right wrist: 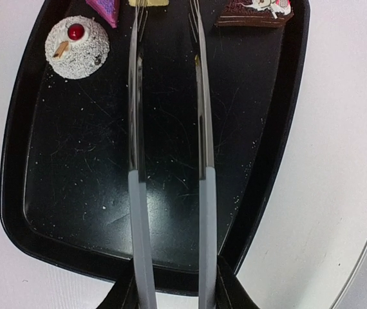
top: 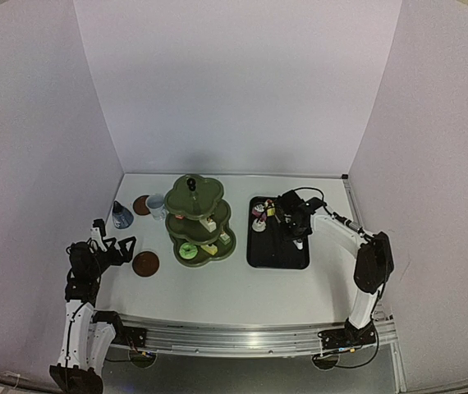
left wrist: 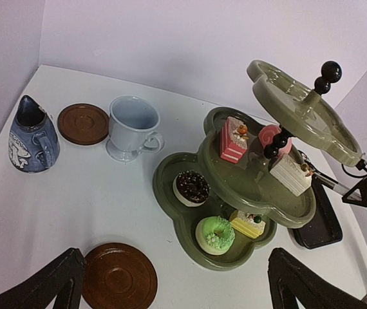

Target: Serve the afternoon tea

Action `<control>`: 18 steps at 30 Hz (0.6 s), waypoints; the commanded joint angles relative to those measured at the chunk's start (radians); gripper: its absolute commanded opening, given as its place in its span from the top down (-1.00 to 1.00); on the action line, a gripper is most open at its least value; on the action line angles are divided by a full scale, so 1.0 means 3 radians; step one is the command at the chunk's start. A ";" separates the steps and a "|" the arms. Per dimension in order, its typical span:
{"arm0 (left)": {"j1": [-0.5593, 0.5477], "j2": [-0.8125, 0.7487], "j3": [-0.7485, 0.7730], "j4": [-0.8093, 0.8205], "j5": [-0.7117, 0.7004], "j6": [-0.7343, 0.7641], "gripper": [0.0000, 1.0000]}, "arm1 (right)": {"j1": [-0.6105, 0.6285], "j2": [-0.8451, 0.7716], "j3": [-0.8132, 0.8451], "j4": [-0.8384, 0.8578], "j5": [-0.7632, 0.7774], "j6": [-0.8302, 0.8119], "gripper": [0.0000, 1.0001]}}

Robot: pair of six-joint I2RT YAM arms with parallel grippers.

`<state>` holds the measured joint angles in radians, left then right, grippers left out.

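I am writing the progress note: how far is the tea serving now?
Done: seven cakes sit on the two lower tiers of the stand. In hand: the right gripper holds the tongs over the tray, where four more wait. Left: those four, the bare top tier, and the mug, which stands beside its coaster.

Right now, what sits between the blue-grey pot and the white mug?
A brown round coaster lies between the blue-grey pot and white mug; left wrist view shows it.

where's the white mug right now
In the left wrist view the white mug stands on the table between the far brown coaster on its left and the olive-green three-tier stand on its right.
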<state>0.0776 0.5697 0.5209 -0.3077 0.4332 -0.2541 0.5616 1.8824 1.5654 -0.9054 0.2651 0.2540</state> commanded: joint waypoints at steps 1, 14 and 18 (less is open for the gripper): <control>0.0012 -0.0023 0.0023 0.0039 -0.0015 0.0054 -0.99 | -0.0117 0.0052 0.0078 0.0150 -0.0223 -0.0218 0.37; 0.0013 0.0056 0.0043 0.0018 0.0002 0.0060 -0.99 | -0.0299 0.0142 0.0165 0.0251 -0.0612 -0.0656 0.37; 0.0013 0.0073 0.0046 0.0018 0.0003 0.0060 -0.99 | -0.0302 0.0167 0.0201 0.0252 -0.0587 -0.0730 0.37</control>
<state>0.0776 0.5841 0.5209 -0.3084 0.4332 -0.2512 0.4752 1.9280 1.5705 -0.8555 0.1147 0.0795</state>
